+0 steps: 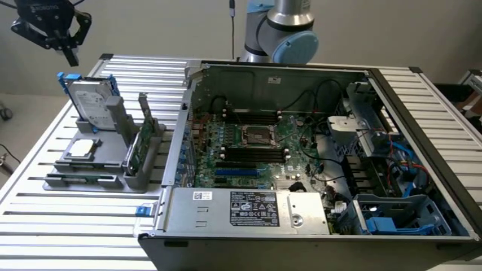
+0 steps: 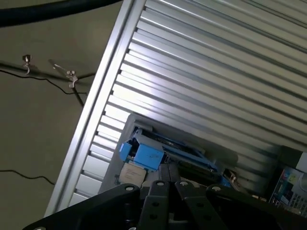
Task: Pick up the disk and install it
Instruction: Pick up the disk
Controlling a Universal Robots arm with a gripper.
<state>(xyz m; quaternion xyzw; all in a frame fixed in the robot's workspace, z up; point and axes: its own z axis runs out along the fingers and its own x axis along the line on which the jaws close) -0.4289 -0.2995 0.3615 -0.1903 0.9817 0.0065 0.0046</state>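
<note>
tool (image 1: 70,56) closed, high above disk (image 1: 90,103)

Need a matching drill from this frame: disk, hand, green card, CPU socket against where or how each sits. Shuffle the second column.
Column 1
1. disk
2. hand
3. green card
4. CPU socket

Column 2
A. middle of the board inside the open case
B. shut, holding nothing, in the air at the exterior view's upper left
C. upright at the far end of the grey rack
D. on edge in the rack, on its side nearest the case

Pairs: 1-C; 2-B; 3-D; 4-A
</note>
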